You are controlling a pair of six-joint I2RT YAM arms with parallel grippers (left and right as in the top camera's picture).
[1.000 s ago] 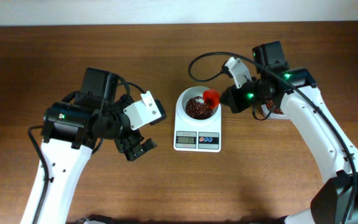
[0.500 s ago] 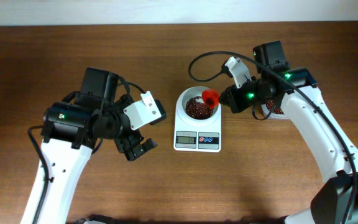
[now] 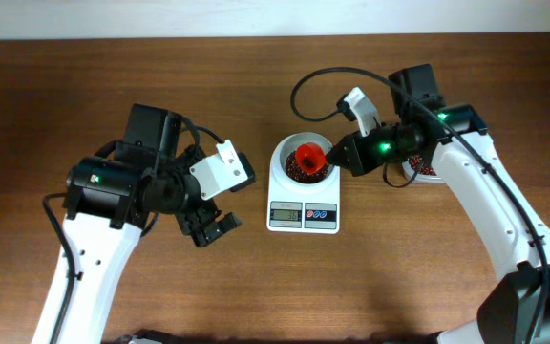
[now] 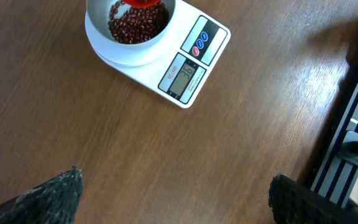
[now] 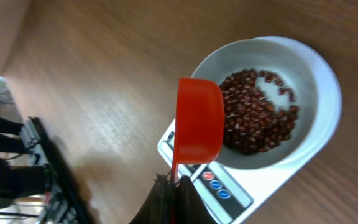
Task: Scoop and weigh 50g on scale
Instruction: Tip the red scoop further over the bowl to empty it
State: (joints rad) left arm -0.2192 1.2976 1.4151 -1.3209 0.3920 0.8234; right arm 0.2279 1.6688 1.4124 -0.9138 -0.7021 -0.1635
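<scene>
right gripper [image 5: 168,200]: your jaws were clamped tight on the thin handle of the red scoop [image 5: 199,118], with nothing else in the grip.
red scoop: the cup hung over the white bowl [image 5: 322,81], toward the right-arm side. You couldn't tell from either view whether it carried anything.
scale [image 3: 303,218]: it sat mid-table between your two arms, with the display edge facing the arm bases.
white bowl: round and upright on the scale's platform.
beans [image 5: 253,118]: dark red-brown, in a shallow layer on the bowl floor, with bare white showing along one side.
display [image 4: 184,76]: the grey LCD showed dark digits, which looked like 36.
buttons [image 4: 200,43]: red and blue, just beside the display on the same front panel.
left gripper [image 3: 212,229]: your jaws were spread wide with nothing between them. It hovered over bare wood to the left of the scale, clear of it.
container [image 3: 420,172]: it held more beans on the far side of the right arm, which mostly hid it, so you couldn't make out its shape.
table [image 3: 256,76]: dark brown wood grain.
</scene>
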